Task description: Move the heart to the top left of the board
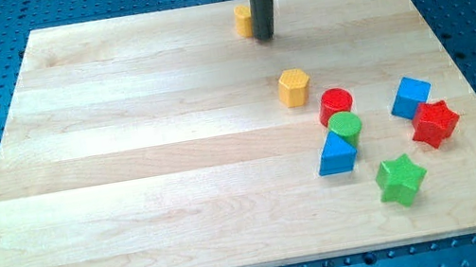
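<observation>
Up top, my tip point(265, 37) touching a yellow block point(243, 20).

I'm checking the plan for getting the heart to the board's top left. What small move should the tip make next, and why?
Probably a short push toward the view's left. My tip stands right beside the yellow block near the board's top edge, on its right side; the rod hides part of it, so its heart shape is hard to confirm. The top-left corner lies to its left, with no block between.
</observation>
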`<state>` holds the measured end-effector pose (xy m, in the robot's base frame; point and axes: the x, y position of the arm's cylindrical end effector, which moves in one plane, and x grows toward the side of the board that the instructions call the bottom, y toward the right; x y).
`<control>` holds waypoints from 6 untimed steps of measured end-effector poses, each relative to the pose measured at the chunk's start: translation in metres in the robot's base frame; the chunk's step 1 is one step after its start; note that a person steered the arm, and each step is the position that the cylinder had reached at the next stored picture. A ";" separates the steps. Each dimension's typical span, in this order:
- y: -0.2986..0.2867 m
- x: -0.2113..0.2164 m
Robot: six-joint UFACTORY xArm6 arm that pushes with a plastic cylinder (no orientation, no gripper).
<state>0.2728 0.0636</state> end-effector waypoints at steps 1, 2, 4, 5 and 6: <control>0.037 -0.012; -0.009 -0.027; -0.065 -0.048; -0.106 -0.042; -0.177 -0.039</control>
